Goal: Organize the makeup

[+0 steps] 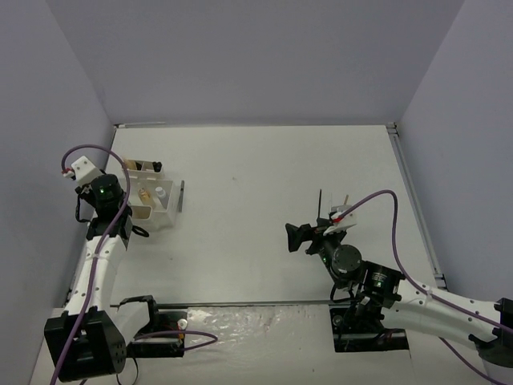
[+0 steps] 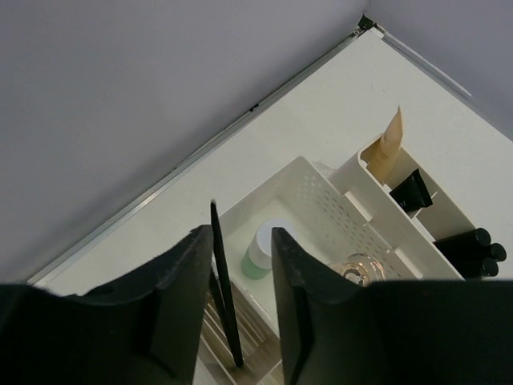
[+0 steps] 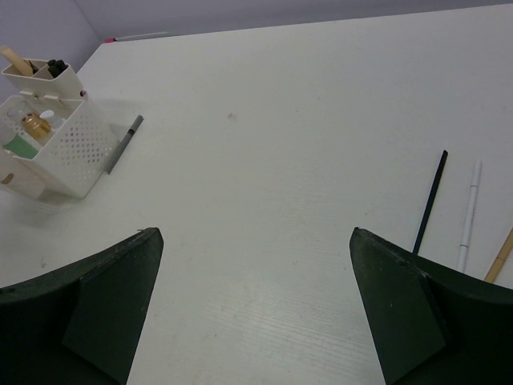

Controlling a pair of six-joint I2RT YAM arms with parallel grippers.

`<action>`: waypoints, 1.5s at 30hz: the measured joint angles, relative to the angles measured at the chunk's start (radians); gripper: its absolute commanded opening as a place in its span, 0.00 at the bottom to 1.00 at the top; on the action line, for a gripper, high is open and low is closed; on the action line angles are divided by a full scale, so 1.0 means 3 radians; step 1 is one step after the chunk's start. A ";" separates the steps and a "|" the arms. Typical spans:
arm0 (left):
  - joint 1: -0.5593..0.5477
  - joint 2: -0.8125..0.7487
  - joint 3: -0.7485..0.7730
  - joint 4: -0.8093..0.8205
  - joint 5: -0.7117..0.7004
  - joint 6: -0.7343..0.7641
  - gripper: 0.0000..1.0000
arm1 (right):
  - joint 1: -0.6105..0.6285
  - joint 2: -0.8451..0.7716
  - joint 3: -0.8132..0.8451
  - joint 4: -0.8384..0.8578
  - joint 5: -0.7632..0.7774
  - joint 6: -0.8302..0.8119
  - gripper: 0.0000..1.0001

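Note:
The white compartmented tray (image 2: 321,180) stands at the table's left (image 1: 152,200). My left gripper (image 2: 240,237) hovers over it, open. A thin black pencil (image 2: 224,289) leans on the left finger only, its lower end in a tray compartment. The tray also holds a white-green bottle (image 2: 264,249), a clear glass bottle (image 2: 361,269), a tan stick (image 2: 389,148) and black tubes (image 2: 473,245). My right gripper (image 3: 256,241) is wide open and empty above the bare table (image 1: 298,237). Beside it lie a black pencil (image 3: 430,200), a white pencil (image 3: 469,212) and a tan stick (image 3: 501,255).
A grey pencil (image 3: 124,143) lies on the table against the tray's right side (image 1: 182,195). Grey walls close the table in on the left, back and right. A crinkled clear sheet (image 1: 240,321) lies between the arm bases at the near edge.

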 measured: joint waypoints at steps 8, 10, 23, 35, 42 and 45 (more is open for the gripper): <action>-0.0010 -0.0163 0.0108 -0.0427 -0.0057 -0.0168 0.71 | -0.0035 0.0079 0.0083 -0.0301 0.0116 0.0128 0.91; -0.0045 -0.0226 0.0243 -0.0621 -0.0039 -0.0167 0.81 | -0.0116 0.0191 0.0211 -0.0474 0.0174 0.0256 0.88; -0.0649 -0.0688 0.0950 -0.1507 0.1139 0.0084 0.97 | -0.1750 0.1534 0.0795 -0.1079 -0.0679 0.0730 0.64; -0.0982 -0.0706 0.0403 -0.1747 0.2480 0.0124 0.97 | -0.2198 0.2819 0.1219 -0.1080 -0.1208 0.0679 0.42; -0.0993 -0.0861 0.0278 -0.1744 0.2579 0.0131 0.97 | -0.2354 0.3240 0.1440 -0.1076 -0.1355 0.0599 0.36; -0.0993 -0.0882 0.0278 -0.1744 0.2578 0.0143 0.97 | -0.2381 0.3422 0.1550 -0.1046 -0.1392 0.0577 0.32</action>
